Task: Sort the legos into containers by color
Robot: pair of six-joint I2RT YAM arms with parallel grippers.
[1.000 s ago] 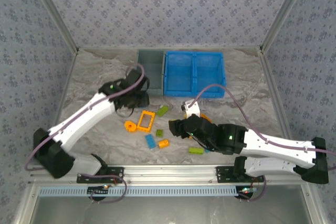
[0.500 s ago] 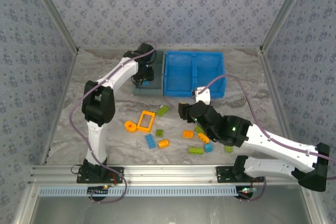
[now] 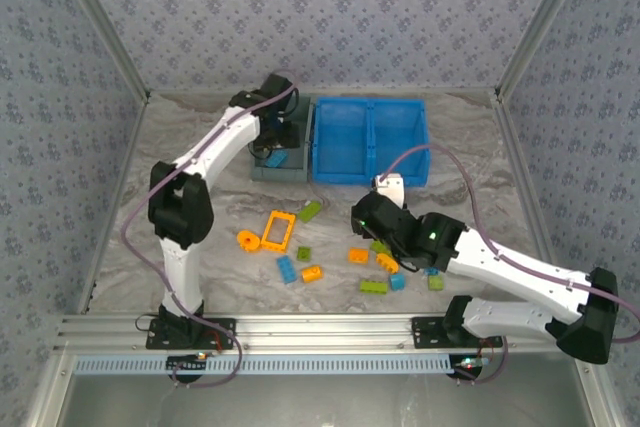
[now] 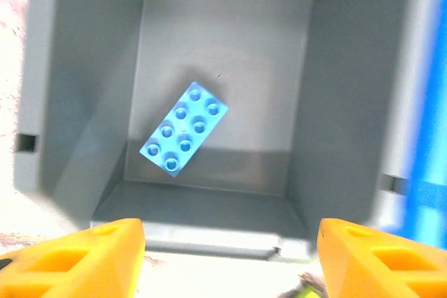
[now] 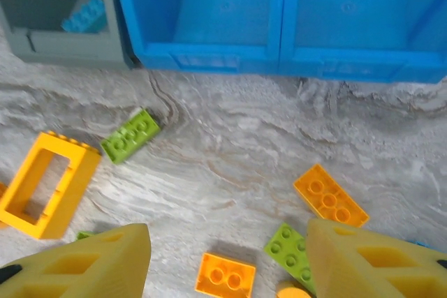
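Observation:
A light blue brick (image 4: pixel 184 128) lies on the floor of the grey bin (image 4: pixel 91 68), and my left gripper (image 4: pixel 230 263) hangs open above the bin's near end with nothing between its fingers. From above, that gripper (image 3: pixel 272 147) is over the grey bin (image 3: pixel 290 117), next to the two-part blue bin (image 3: pixel 370 142). My right gripper (image 5: pixel 227 266) is open high over the table, an orange two-stud brick (image 5: pixel 225 277) below its gap. Near it lie a green brick (image 5: pixel 290 248), an orange brick (image 5: pixel 330 194), a lime brick (image 5: pixel 130 135) and the orange frame (image 5: pixel 45 183).
Several loose bricks are scattered across the table's middle: an orange round piece (image 3: pixel 248 239), a blue brick (image 3: pixel 286 268), a green brick (image 3: pixel 373 286) and a small blue one (image 3: pixel 398 281). Both compartments of the blue bin (image 5: pixel 279 19) look bare. Patterned walls close in the sides.
My left arm swung in over the grey bin, and the blue brick now lies loose inside it. My right arm drew back toward the blue bin.

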